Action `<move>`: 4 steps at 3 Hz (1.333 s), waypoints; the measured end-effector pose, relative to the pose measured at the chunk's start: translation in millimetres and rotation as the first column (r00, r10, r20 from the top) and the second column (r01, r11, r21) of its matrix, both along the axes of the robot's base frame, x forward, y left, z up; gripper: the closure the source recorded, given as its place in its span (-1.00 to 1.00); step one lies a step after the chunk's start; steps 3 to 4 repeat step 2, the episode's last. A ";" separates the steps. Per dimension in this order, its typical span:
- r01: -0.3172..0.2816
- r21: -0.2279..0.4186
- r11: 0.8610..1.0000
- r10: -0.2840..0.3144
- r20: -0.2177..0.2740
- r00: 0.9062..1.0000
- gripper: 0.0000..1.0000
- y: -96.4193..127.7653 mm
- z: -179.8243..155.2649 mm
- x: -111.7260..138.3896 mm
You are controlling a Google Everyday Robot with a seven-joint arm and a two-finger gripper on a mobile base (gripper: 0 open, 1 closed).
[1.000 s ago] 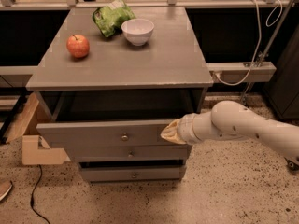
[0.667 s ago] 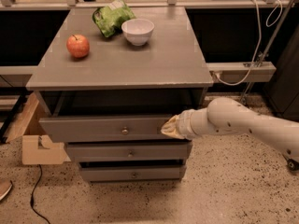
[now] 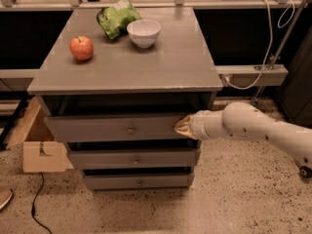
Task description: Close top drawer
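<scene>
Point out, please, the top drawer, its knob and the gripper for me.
top drawer (image 3: 87, 128): camera view, left part of its grey front.
knob (image 3: 130, 129): camera view, its centre.
gripper (image 3: 180, 127): camera view, its tip, at the drawer front's right end.

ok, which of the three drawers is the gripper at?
The top drawer, under the cabinet top: the gripper is at its front's right end; the other two sit lower.

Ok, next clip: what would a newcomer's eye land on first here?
First, the white arm reaching in from the right, with its gripper at the right end of the top drawer. That drawer sticks out further than the two drawers below. Next come the red apple, white bowl and green bag towards the back of the cabinet top.
</scene>
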State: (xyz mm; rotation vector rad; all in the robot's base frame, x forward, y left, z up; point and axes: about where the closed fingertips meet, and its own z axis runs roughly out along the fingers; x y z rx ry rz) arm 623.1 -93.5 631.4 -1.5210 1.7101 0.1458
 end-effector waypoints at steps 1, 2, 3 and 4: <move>0.055 0.010 0.998 -0.055 0.025 0.998 1.00 -21.4 13.1 -15.0; 0.092 0.029 0.995 -0.093 0.015 0.996 1.00 -42.7 19.0 -36.5; 0.092 0.029 0.995 -0.093 0.015 0.996 1.00 -42.7 19.0 -36.5; 0.092 0.029 0.995 -0.093 0.015 0.996 1.00 -42.7 19.0 -36.5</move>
